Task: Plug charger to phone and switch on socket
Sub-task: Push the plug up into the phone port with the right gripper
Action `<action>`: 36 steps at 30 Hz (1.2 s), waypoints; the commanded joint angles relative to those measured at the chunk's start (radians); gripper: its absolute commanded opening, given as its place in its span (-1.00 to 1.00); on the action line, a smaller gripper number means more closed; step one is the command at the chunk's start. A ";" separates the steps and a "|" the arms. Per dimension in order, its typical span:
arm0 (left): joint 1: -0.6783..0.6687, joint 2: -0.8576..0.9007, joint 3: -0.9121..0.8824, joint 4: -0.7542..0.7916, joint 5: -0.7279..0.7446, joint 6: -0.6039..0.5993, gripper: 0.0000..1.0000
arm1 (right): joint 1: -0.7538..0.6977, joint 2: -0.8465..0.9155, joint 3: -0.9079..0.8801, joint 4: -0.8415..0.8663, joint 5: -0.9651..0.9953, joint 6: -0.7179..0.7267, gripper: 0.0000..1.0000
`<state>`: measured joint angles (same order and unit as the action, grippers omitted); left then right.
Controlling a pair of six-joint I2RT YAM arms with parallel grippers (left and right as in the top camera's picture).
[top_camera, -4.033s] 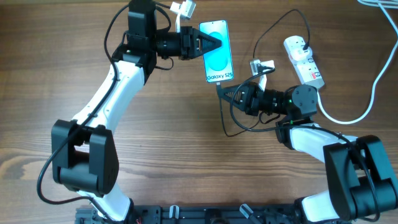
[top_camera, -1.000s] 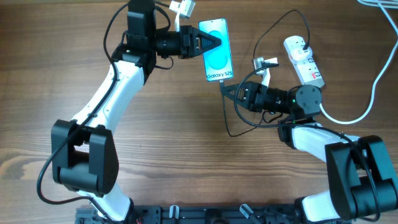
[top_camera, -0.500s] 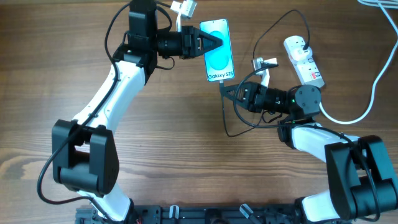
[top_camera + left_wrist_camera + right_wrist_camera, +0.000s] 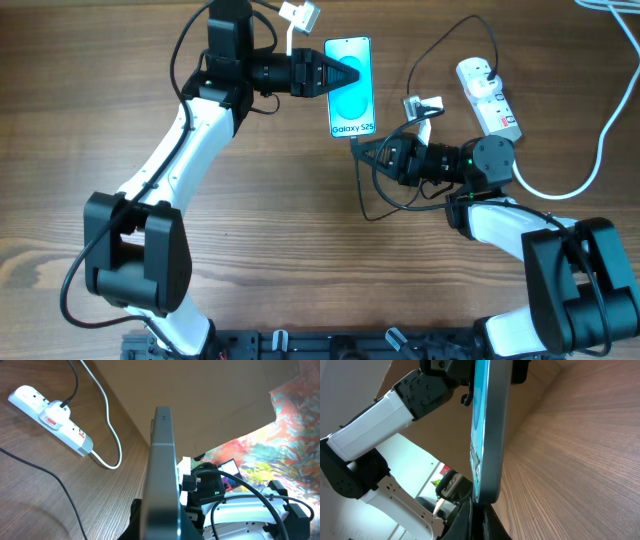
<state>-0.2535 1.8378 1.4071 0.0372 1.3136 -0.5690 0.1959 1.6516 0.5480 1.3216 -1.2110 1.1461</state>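
Observation:
The phone (image 4: 351, 88) with its turquoise screen is held up over the table's top centre, text end toward the right arm. My left gripper (image 4: 347, 74) is shut on the phone's side edge, and the phone shows edge-on in the left wrist view (image 4: 161, 480). My right gripper (image 4: 362, 148) is shut on the charger's black connector tip, which sits right at the phone's bottom end (image 4: 489, 494). The thin black cable (image 4: 372, 200) loops from there up to the white plug adapter (image 4: 478, 82) on the socket (image 4: 490, 98).
The socket's thick white cord (image 4: 600, 150) trails off to the right edge. In the left wrist view the socket (image 4: 52, 415) lies at upper left with its white cord (image 4: 111, 425). The cable loop lies under the right arm's wrist.
The phone and left gripper have shifted slightly right and down. My right gripper has stayed in place, holding the connector tip against the phone's bottom end.

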 commanded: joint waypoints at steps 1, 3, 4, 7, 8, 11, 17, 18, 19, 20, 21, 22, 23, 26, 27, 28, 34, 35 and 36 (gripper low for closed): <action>-0.025 -0.033 0.017 -0.007 0.109 0.029 -0.92 | -0.006 0.014 0.021 0.005 0.098 -0.020 -0.91; -0.038 -0.033 0.017 -0.011 0.106 0.042 -0.92 | -0.006 0.014 0.021 0.005 0.116 -0.021 -0.92; -0.044 -0.033 0.017 -0.011 0.105 0.043 -0.92 | -0.005 0.014 0.021 0.005 0.119 -0.021 -0.92; -0.058 -0.033 0.017 -0.011 0.103 0.046 -0.92 | -0.005 0.014 0.021 0.005 0.119 -0.021 -0.91; -0.061 -0.033 0.017 -0.011 0.103 0.046 -0.92 | -0.006 0.014 0.021 0.005 0.119 -0.022 -0.91; -0.061 -0.033 0.017 -0.011 0.098 0.045 -0.92 | -0.006 0.014 0.021 0.004 0.108 -0.029 -0.91; -0.059 -0.033 0.017 -0.087 0.139 0.088 -0.92 | -0.022 0.014 0.024 0.013 0.097 -0.031 -0.91; -0.059 -0.033 0.017 -0.117 0.149 0.116 -0.92 | -0.030 0.014 0.026 0.019 0.088 -0.031 -0.91; -0.059 -0.033 0.017 -0.147 0.152 0.141 -0.92 | -0.035 0.014 0.030 0.019 0.085 -0.026 -0.91; -0.059 -0.033 0.017 -0.163 0.152 0.151 -0.92 | -0.035 0.014 0.035 0.021 0.085 -0.020 -0.91; -0.059 -0.033 0.017 -0.167 0.152 0.152 -0.92 | -0.032 0.014 0.042 0.021 0.083 -0.020 -0.91; -0.061 -0.033 0.017 -0.170 0.152 0.152 -0.92 | -0.032 0.014 0.051 0.020 0.079 -0.021 -0.91; -0.064 -0.033 0.017 -0.169 0.152 0.152 -0.92 | -0.031 0.014 0.058 0.020 0.077 -0.020 -0.91; -0.070 -0.034 0.017 -0.170 0.152 0.169 -0.92 | -0.026 0.014 0.072 0.020 0.078 -0.020 -0.91; -0.073 -0.034 0.017 -0.169 0.151 0.174 -0.92 | -0.026 0.014 0.074 0.020 0.080 -0.021 -0.91; -0.078 -0.034 0.017 -0.169 0.132 0.173 -0.92 | -0.026 0.014 0.076 0.020 0.090 -0.020 -0.91; -0.101 -0.034 0.017 -0.170 0.106 0.174 -0.92 | -0.026 0.014 0.077 0.021 0.116 -0.018 -0.91; -0.103 -0.034 0.017 -0.170 0.106 0.174 -0.92 | -0.026 0.014 0.080 0.020 0.119 -0.018 -0.91; -0.104 -0.034 0.017 -0.172 0.106 0.173 -0.92 | -0.026 0.014 0.087 0.020 0.115 -0.019 -0.91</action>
<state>-0.2836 1.8339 1.4322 -0.1089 1.3251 -0.4046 0.1898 1.6630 0.5526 1.3243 -1.2827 1.1313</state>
